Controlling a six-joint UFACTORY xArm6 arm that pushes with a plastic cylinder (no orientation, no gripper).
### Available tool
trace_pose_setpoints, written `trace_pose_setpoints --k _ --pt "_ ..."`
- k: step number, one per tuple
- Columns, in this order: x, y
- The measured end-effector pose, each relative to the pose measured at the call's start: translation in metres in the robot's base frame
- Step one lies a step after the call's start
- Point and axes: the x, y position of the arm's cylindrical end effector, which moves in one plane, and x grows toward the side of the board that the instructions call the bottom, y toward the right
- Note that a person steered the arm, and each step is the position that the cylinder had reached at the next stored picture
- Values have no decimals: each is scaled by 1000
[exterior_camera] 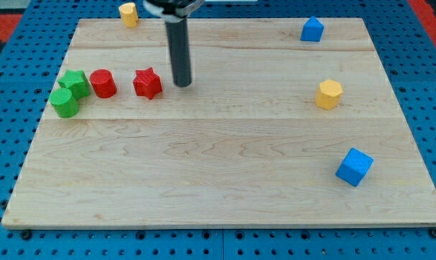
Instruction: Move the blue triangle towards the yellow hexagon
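Observation:
The blue triangle [312, 29] sits near the view's top right on the wooden board [225, 166]. The yellow hexagon [329, 94] lies below it, at the right, with a clear gap between them. My tip [182, 84] rests on the board at the upper left of centre, just right of the red star [148, 84], far to the left of both the blue triangle and the yellow hexagon. The rod rises from the tip to the view's top edge.
A red cylinder [102, 83] lies left of the red star. A green star-like block [75, 81] and a green cylinder [64, 102] sit at the far left. A yellow block [128, 14] is at the top left edge. A blue cube [354, 166] lies at the lower right.

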Motion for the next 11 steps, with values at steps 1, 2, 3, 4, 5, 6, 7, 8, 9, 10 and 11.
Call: trace_pose_setpoints --k 1,2,3,4,5,6,7,8,9,10,11 --pt "-4 -64" --pt "-27 -36" --pt "-86 -53" --pt "-103 -51" --pt "-144 87" --pt "-174 191" --pt "-182 225" --pt "-134 260" --pt "-121 271" --pt "-173 263" --pt "-143 314"
